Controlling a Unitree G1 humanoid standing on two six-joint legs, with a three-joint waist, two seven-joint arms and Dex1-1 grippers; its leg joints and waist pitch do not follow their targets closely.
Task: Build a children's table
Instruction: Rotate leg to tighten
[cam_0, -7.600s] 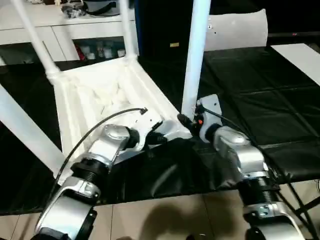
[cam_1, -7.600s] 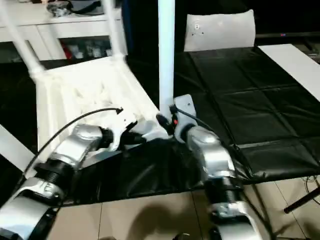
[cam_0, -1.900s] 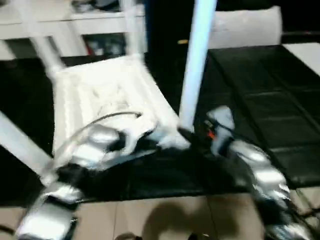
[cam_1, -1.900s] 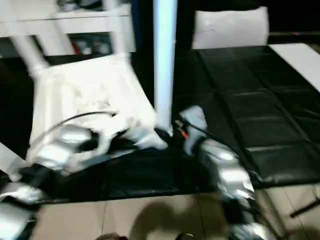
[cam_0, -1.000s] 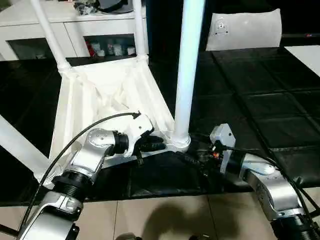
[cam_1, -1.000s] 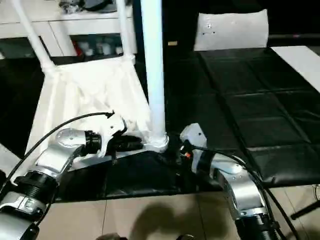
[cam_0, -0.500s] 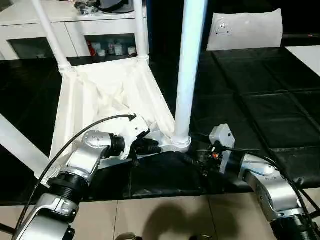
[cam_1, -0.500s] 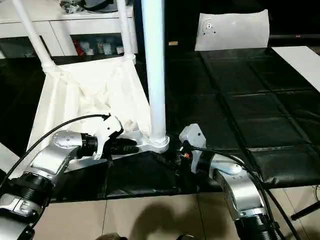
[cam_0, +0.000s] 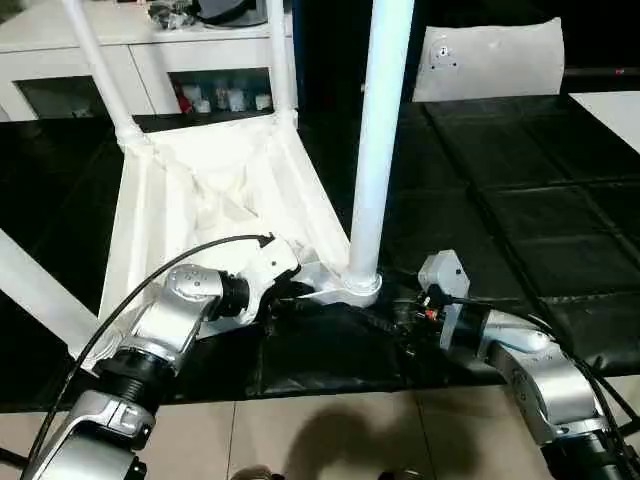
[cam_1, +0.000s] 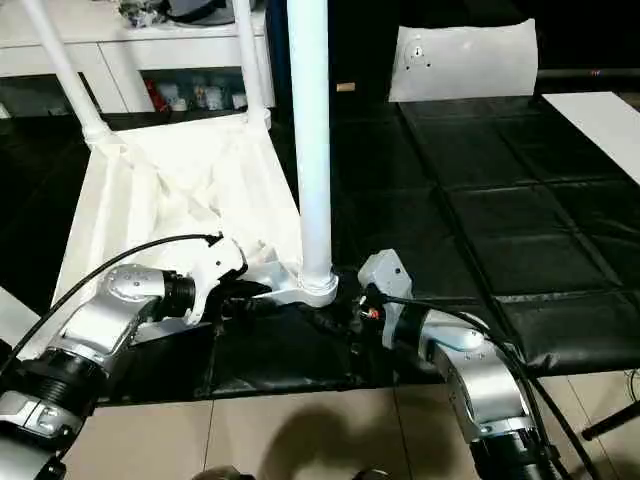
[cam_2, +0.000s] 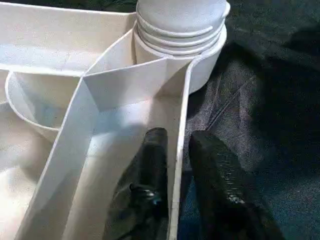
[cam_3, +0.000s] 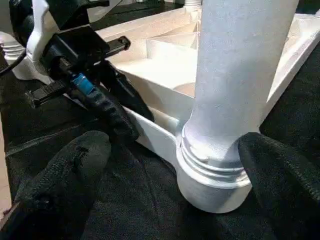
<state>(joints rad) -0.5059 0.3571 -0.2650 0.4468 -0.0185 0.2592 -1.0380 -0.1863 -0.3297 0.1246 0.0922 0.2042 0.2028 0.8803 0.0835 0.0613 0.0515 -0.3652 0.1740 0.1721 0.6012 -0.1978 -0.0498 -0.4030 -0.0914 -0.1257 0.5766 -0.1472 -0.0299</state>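
While the left pincer closes on the upside-down tabletop's rim on the black surface, and the right pincer sits spread around the near leg, I'd hold that rim firmly and keep the leg straight.

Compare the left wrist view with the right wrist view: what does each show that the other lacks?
Left wrist view: the left gripper closing on the tabletop's thin rim wall, one finger on each side. Right wrist view: the right gripper open, its fingers either side of the near leg, not touching it. Both: that leg's ringed base seated in the corner socket on black cloth.
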